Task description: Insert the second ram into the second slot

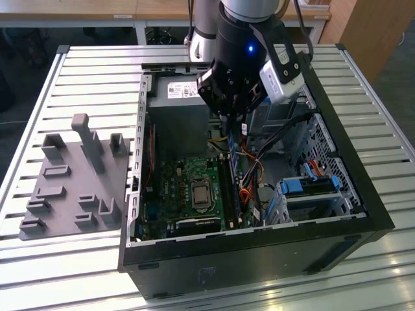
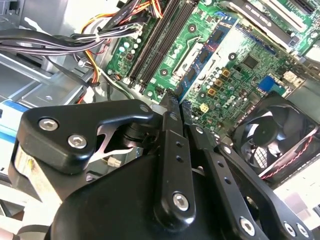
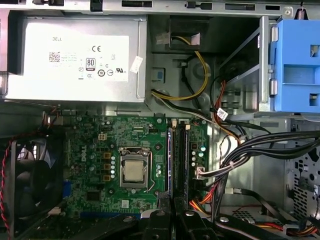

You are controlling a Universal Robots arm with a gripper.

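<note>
My gripper hangs inside the open computer case, above the motherboard. Its black fingers stand close together, shut on the second ram, a thin blue board with small dark chips reaching out from the fingertips. In the first wrist view the ram shows edge-on as a thin blue line just beside the two long dark ram slots. The stick is held above the board, apart from the slots. I cannot tell which of them is the second slot.
A grey power supply fills the case's far end. The CPU socket and a fan lie beside the slots, and cable bundles cross on their other side. Light-blue drive brackets sit at the exterior view's right, a grey fixture at its left.
</note>
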